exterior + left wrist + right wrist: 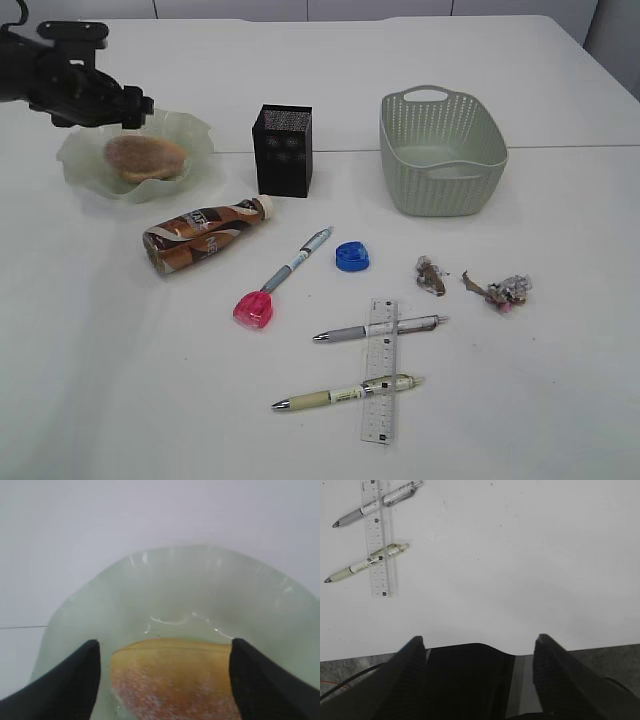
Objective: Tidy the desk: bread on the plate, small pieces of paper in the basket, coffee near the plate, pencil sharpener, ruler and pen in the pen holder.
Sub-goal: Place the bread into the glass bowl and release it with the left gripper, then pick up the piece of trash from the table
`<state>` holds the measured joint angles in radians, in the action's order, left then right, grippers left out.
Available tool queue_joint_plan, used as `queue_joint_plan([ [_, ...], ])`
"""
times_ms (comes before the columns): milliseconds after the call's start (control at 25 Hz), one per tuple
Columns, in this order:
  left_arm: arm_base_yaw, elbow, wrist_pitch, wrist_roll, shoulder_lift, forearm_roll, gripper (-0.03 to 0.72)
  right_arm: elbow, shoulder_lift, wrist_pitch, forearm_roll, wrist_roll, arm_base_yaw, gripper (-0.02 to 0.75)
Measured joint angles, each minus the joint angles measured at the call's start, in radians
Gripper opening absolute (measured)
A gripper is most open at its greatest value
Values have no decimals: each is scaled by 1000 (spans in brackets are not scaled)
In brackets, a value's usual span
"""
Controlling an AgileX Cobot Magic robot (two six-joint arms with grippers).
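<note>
The bread (pixel 146 157) lies in the green glass plate (pixel 198 133) at the left. My left gripper (pixel 138 104) hangs open over it, its fingers either side of the bread (pixel 175 680). The coffee bottle (pixel 205 235) lies on its side in front of the plate. The black mesh pen holder (pixel 282 150) and the basket (pixel 440 150) stand further back. Two paper scraps (pixel 431 275) (pixel 500 290) lie at the right. A blue sharpener (pixel 352 257), a pink one (pixel 254 310), three pens (pixel 298 260) (pixel 380 328) (pixel 345 394) and the ruler (pixel 380 375) lie in front. My right gripper (pixel 480 640) is open and empty at the desk's near edge.
The right wrist view shows the ruler (pixel 377 540) with two pens (pixel 375 505) (pixel 365 564) across it, far from that gripper. A dark machine part (pixel 465 680) sits between the fingers, below the desk edge. A thin seam (pixel 560 147) crosses the desk.
</note>
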<state>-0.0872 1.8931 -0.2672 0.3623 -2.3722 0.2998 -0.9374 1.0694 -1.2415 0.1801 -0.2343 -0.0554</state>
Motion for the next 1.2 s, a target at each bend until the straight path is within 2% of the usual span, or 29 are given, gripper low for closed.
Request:
queue_joint_plan([
  [240,0,0,-126,0,100,-3,584,0,0,0,-6,0,0,494],
  [440,-15,0,-395,0,207,-24,572,0,0,0,-6,0,0,493],
  [760,-98,0,-777,-145,358,-156,433,0,0,0,-48,0,0,492],
  [880,-138,0,-925,-176,387,-180,411,0,0,0,-50,0,0,492],
  [1080,-208,0,-967,-196,441,-218,405,0,0,0,-52,60,0,492],
  [1200,-227,0,-970,-195,482,-255,404,-2,13,0,-50,79,0,492],
])
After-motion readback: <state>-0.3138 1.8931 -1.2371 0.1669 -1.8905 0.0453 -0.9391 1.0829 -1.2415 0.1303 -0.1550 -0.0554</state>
